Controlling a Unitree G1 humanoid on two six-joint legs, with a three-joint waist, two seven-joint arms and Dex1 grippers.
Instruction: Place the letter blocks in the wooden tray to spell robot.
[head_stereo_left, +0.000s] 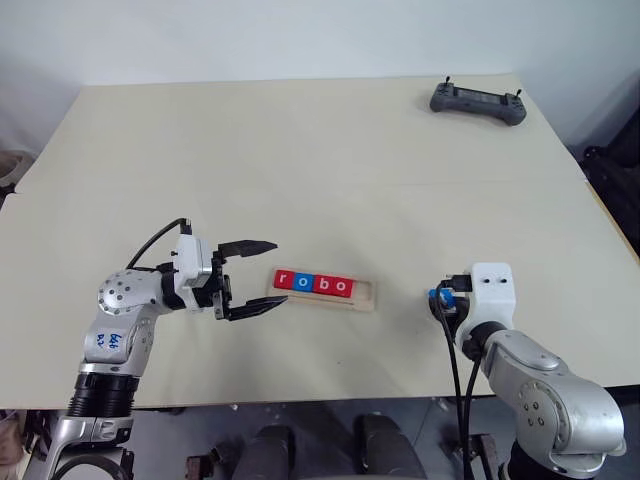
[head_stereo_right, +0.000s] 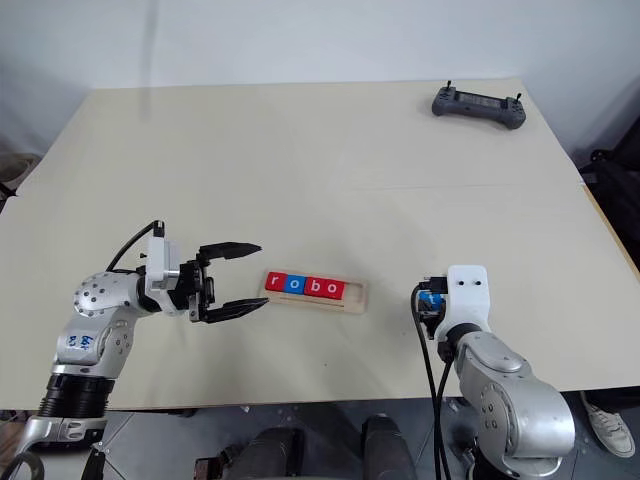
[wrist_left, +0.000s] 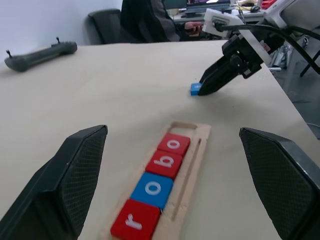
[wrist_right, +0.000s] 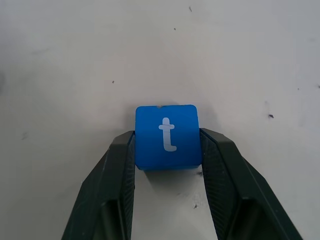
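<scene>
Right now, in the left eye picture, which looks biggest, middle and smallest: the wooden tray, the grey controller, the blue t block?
1. Wooden tray
2. Grey controller, nearly as long though farther away, so unsure
3. Blue t block, smallest, between the right gripper fingers

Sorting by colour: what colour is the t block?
Blue t block, white letter; right wrist view.

Pale bare-wood tray holds glossy smooth blocks; fingers are matt, mesh-textured.

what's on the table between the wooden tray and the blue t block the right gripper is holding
Nothing: in the left eye view the stretch of table between the wooden tray and the t block in the right gripper is bare.
</scene>
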